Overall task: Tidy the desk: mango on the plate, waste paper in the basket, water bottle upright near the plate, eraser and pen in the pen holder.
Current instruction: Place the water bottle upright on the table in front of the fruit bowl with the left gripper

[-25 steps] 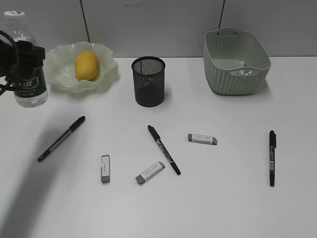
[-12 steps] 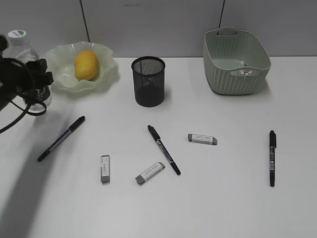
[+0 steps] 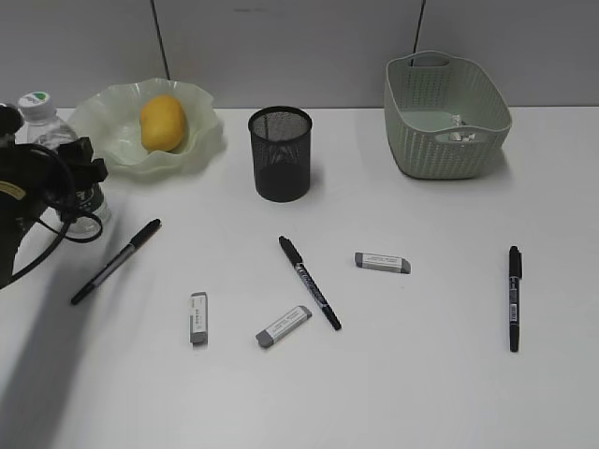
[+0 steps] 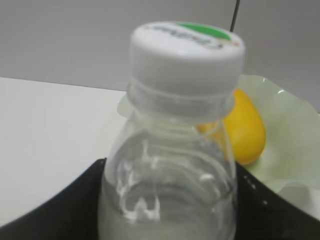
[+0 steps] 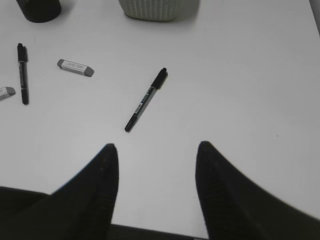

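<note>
The water bottle (image 3: 42, 126) is upright at the far left, just left of the plate (image 3: 201, 140). My left gripper (image 3: 75, 178) is shut on the bottle's body. In the left wrist view the bottle (image 4: 175, 125) fills the space between the left gripper's (image 4: 170, 172) black jaws. The mango (image 3: 162, 123) lies in the plate; it also shows in the left wrist view (image 4: 246, 131). The waste paper (image 3: 460, 134) lies in the basket (image 3: 446, 117). The pen holder (image 3: 280, 154) stands in the middle. My right gripper (image 5: 155, 150) is open and empty over bare desk.
Three pens lie loose: one at the left (image 3: 117, 260), one in the middle (image 3: 310, 282), one at the right (image 3: 514, 297). Three erasers (image 3: 197, 317), (image 3: 284, 325), (image 3: 382, 263) lie among them. The right wrist view shows the right pen (image 5: 146, 99) and an eraser (image 5: 75, 67).
My left gripper has moved down and slightly right with the bottle in it. The bottle now sits lower, beside the plate. Nothing else has moved.
</note>
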